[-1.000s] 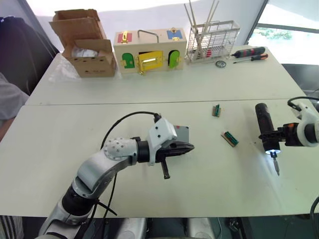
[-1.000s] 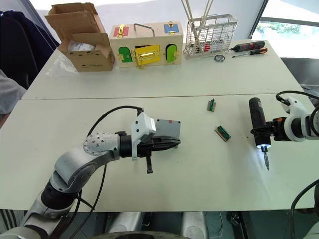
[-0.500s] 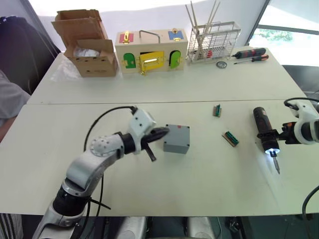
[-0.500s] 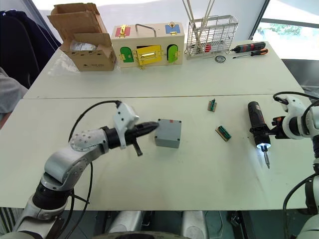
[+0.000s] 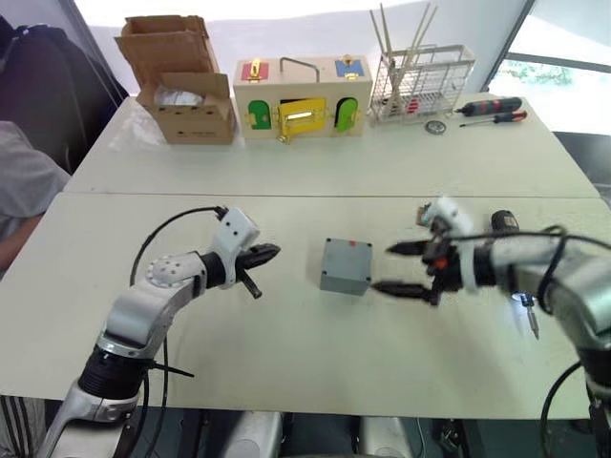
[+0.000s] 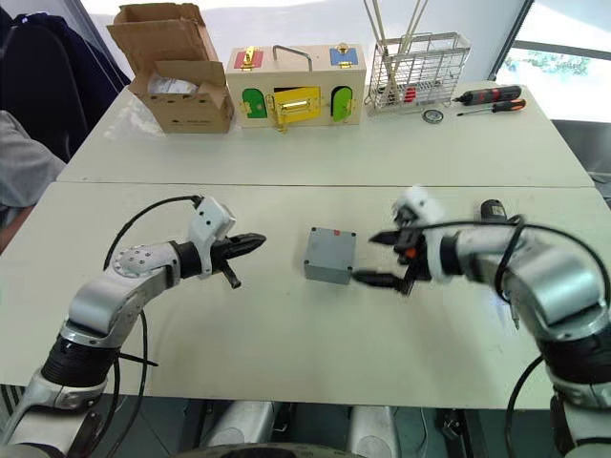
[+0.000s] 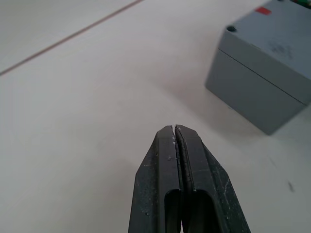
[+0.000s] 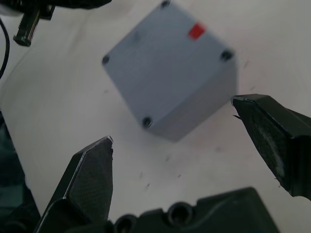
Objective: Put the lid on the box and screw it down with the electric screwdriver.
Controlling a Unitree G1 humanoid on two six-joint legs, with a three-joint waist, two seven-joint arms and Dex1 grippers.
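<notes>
The grey box (image 5: 346,267) stands mid-table with the lid (image 8: 160,53) on top of it; the lid has a screw hole at each corner and a red mark near one edge. My right gripper (image 5: 396,268) is open just right of the box, one finger on either side of its near corner, not touching it. My left gripper (image 5: 268,253) is shut and empty, a short way left of the box. The electric screwdriver (image 5: 503,222) lies on the table behind my right forearm, its tip light (image 5: 522,299) on.
Along the far edge stand a brown cardboard box (image 5: 181,100), a wooden box with coloured doors (image 5: 301,95) and a wire rack (image 5: 420,72). Two hand screwdrivers (image 5: 492,105) lie beside the rack. A person's sleeve (image 5: 24,186) shows at the left edge.
My right gripper has let go of the electric screwdriver and swung left to the box, open. My left gripper has drawn back left from the box. The camera has shifted a little.
</notes>
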